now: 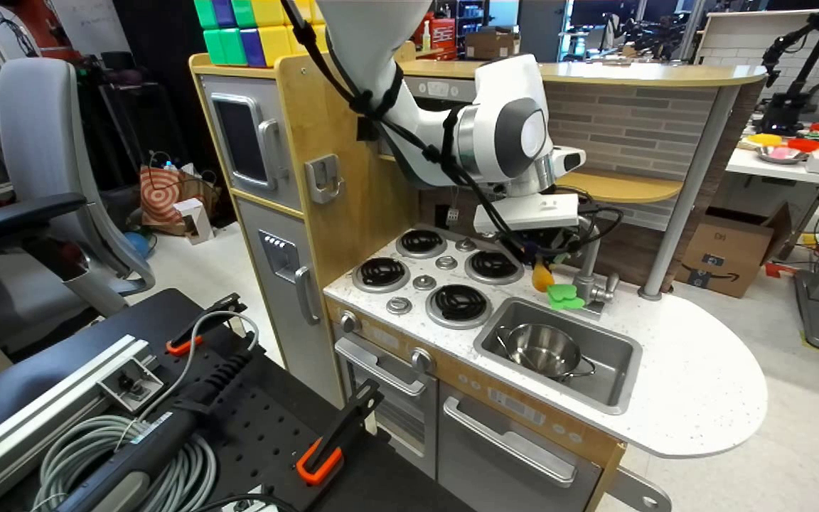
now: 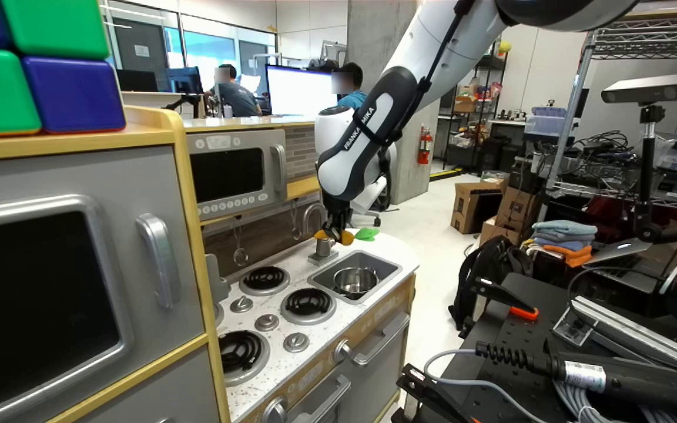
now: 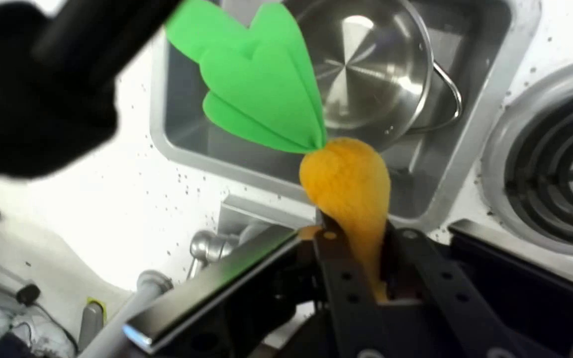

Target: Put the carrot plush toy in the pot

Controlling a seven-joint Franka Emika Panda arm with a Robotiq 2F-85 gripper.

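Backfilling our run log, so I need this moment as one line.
gripper: shut on carrot plush toy | position: raised, outside pot | pot: upright in sink | placement: not yet done

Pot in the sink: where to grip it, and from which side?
Rim of the pot, probably from straight above, jaws straddling its thin wall: the mouth faces up, while the walls of the sink surround it. The jaws hold the carrot, so release that first.

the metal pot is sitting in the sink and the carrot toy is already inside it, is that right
Not quite: the carrot toy isn't inside the metal pot. The wrist view shows it outside, held in the gripper. The pot is indeed in the sink.
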